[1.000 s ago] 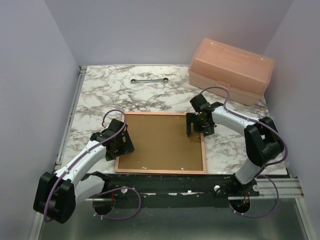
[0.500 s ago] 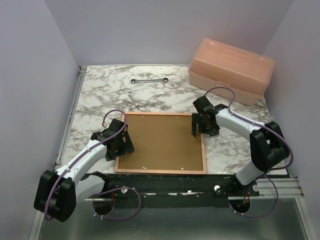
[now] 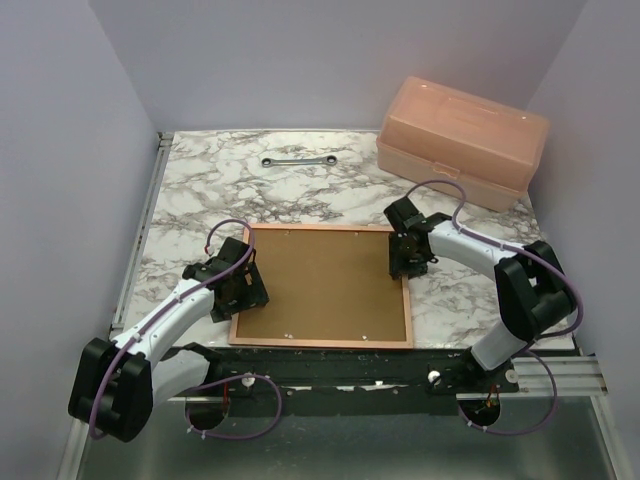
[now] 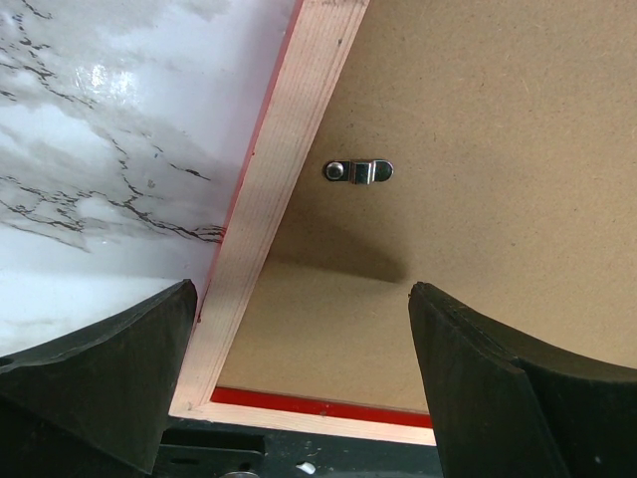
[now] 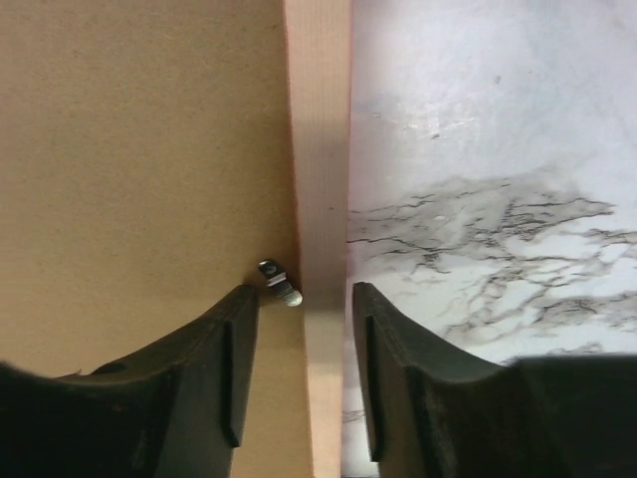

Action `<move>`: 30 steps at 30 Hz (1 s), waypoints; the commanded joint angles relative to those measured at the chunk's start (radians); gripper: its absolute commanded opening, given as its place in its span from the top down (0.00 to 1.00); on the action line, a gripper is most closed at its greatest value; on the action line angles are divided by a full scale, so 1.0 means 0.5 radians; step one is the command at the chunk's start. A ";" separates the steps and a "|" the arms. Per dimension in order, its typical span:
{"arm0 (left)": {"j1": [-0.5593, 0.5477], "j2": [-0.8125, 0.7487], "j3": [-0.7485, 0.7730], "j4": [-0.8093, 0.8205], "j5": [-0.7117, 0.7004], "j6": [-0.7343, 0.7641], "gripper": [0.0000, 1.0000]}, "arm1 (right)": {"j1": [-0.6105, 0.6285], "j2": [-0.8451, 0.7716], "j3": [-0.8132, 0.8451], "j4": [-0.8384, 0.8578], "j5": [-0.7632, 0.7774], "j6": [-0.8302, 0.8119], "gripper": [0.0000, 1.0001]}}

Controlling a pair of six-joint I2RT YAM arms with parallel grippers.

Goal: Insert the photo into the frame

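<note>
Narrows the right gripper [image 5: 304, 329] from a wide spread to about half, jaws astride the right rail of the frame [image 5: 323, 149]. One finger on the backing board [image 5: 139, 129] side, right by a small metal turn clip [image 5: 281, 283], the other on the marble table [image 5: 478, 149] side. Not yet pinching, judging by the gap left on the inner side of the rail. Reads as the start of a grip on the rail or a nudge at the clip; cannot tell which.

Holds the left gripper [image 4: 299, 339] spread wide, on nothing, above the frame's near left corner, with a second clip [image 4: 358, 171] just ahead on the board.

Finds the frame face down near the front of the table, pale wood back up, a sliver of red at the edges, the brown board seated inside it. Shows no photo in any view; possibly under the board, possibly elsewhere, impossible to say. Hard, then, to call the progress: either closing up the back or about to open it.

Against a second ago: right gripper shifted outward, from over the board's right part to the rail itself, and drawn in on the way. Left arm, frame, pink box [image 3: 462, 140] and wrench [image 3: 298, 160] unmoved.
</note>
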State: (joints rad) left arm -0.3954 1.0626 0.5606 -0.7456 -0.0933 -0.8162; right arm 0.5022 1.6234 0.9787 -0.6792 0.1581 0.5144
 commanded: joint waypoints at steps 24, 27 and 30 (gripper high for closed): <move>-0.013 -0.032 0.015 0.104 0.085 0.062 0.15 | -0.193 -0.020 -0.126 0.220 -0.056 -0.007 1.00; -0.013 -0.036 0.008 0.116 0.103 0.068 0.15 | -0.201 -0.066 -0.125 0.232 -0.160 -0.022 0.82; -0.013 -0.037 0.006 0.125 0.114 0.072 0.16 | -0.210 -0.116 -0.127 0.241 -0.191 -0.020 0.45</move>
State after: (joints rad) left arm -0.3954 1.0622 0.5606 -0.7136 -0.0742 -0.7937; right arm 0.4171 1.5871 0.9371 -0.6197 0.0582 0.4973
